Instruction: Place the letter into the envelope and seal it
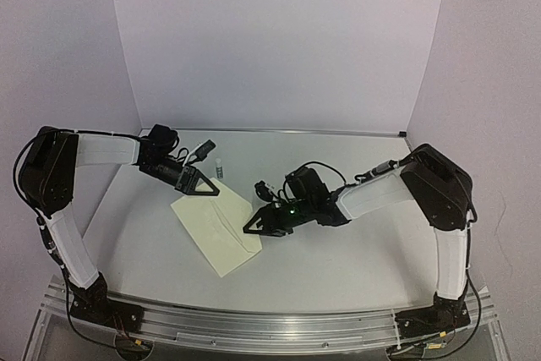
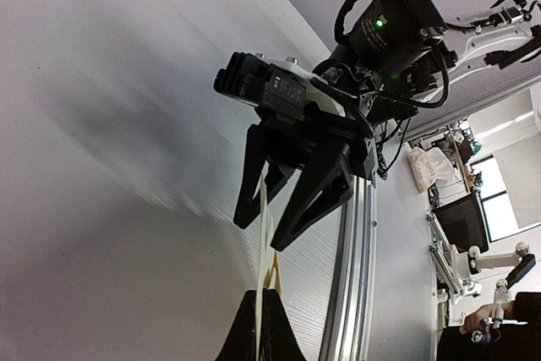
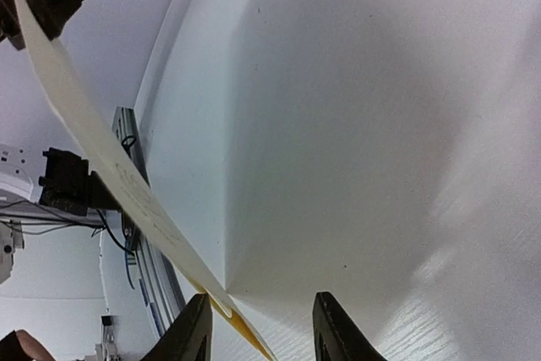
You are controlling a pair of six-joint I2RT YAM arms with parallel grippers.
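Note:
The cream envelope [image 1: 215,227] is held slanted above the white table between both arms. My left gripper [image 1: 203,185] is shut on its far upper edge. In the left wrist view the envelope [image 2: 265,251] shows edge-on, pinched between the left gripper [image 2: 262,293] fingers. My right gripper [image 1: 258,226] stands open at the envelope's right edge, one finger on each side of the paper [image 3: 101,154]. In its own view the right gripper [image 3: 262,327] has the sheet close to its left finger. A darker yellow strip [image 3: 245,340] shows beneath; I cannot tell whether it is the letter.
A small white tube [image 1: 221,169] lies on the table just behind the envelope. An aluminium rail [image 1: 279,323] runs along the near edge with both arm bases on it. White walls close the back and both sides.

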